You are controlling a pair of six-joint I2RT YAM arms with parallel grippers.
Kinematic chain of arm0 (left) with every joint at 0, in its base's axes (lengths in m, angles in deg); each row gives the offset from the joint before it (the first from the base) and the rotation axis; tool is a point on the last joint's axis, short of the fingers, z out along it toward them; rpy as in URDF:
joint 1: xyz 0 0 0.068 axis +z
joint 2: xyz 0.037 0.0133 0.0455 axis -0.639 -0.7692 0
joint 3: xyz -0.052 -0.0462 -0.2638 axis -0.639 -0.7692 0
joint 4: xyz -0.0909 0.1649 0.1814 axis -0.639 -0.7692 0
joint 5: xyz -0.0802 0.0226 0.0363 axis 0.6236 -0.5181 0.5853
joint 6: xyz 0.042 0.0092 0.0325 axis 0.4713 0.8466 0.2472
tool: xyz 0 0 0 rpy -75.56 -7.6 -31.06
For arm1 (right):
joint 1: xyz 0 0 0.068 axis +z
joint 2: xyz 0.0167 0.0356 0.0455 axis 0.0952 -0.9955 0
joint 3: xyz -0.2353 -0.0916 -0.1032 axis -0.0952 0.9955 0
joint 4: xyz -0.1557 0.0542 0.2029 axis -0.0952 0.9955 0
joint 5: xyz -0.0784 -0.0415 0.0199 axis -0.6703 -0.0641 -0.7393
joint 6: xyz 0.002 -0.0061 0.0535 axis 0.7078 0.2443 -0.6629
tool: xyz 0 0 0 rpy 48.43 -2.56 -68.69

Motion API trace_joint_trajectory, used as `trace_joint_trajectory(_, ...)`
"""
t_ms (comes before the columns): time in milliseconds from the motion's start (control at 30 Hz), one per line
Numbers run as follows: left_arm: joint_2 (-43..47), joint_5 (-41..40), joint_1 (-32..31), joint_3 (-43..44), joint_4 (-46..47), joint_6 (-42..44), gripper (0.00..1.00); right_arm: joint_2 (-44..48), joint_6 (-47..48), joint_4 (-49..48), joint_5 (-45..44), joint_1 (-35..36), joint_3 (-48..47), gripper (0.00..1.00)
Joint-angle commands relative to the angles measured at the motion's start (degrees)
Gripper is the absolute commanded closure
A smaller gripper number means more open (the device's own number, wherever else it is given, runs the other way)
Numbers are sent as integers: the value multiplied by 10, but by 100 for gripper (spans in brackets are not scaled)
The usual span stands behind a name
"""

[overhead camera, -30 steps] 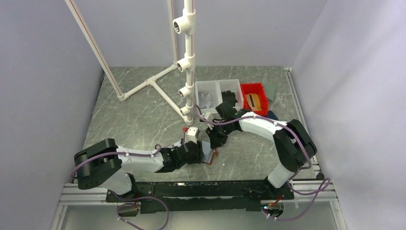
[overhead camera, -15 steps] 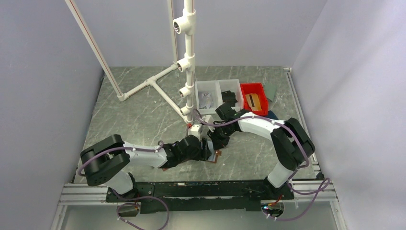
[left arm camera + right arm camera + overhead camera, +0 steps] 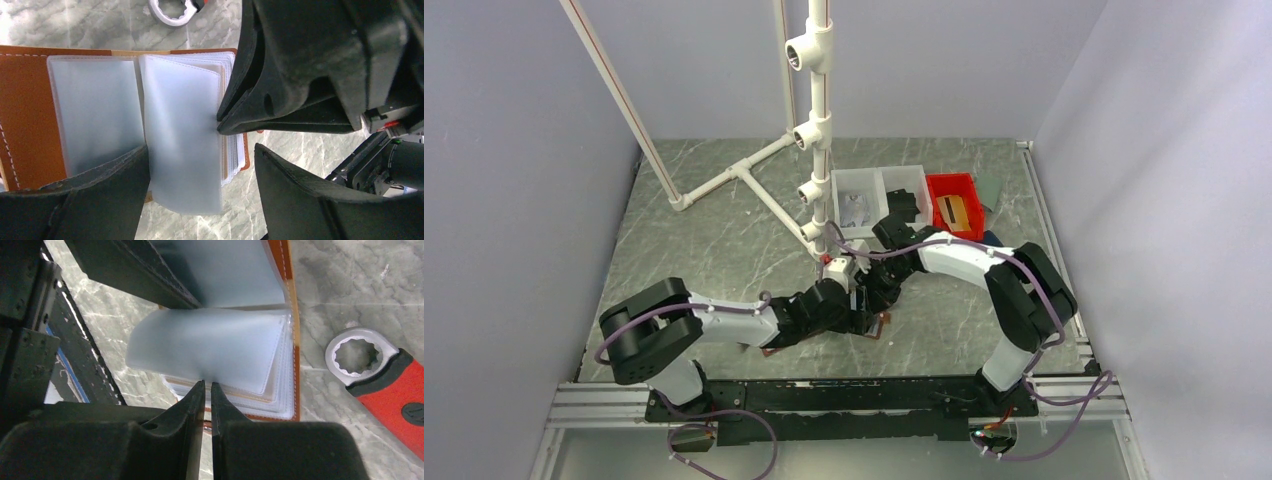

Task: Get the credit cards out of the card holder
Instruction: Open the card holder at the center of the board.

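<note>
Open card holder point(image 3: 25, 100) spans sideways; right gripper point(image 3: 205, 385) pinches its sleeve point(image 3: 210, 345), left gripper point(image 3: 201, 150) gapes

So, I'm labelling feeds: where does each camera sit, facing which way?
Top external: above, behind the bases, facing down on the table; left arm, right arm show.
Left wrist: on the left arm, facing down at the card holder; open left pincer shows.
Right wrist: on the right arm, facing down; right pincer shut on a clear sleeve.
Shared: both wrist views show the wrench.
</note>
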Motion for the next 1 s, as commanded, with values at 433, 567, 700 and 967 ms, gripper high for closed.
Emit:
trace_joint_trajectory(433, -49, -3, 1, 12, -143, -47, 85, 65, 74, 18, 27, -20, -8, 88)
trace_joint_trajectory(567, -40, 18, 9, -7, -116, -64, 93, 61, 120, 43, 9, -21, -4, 88)
trace_joint_trajectory(700, -33, 46, 20, -34, -76, -86, 94, 36, 130, 57, -5, -16, -11, 88)
trace_joint_trajectory(967, -27, 104, 43, -89, 39, -122, 84, 0, 122, 51, -37, -3, -13, 88)
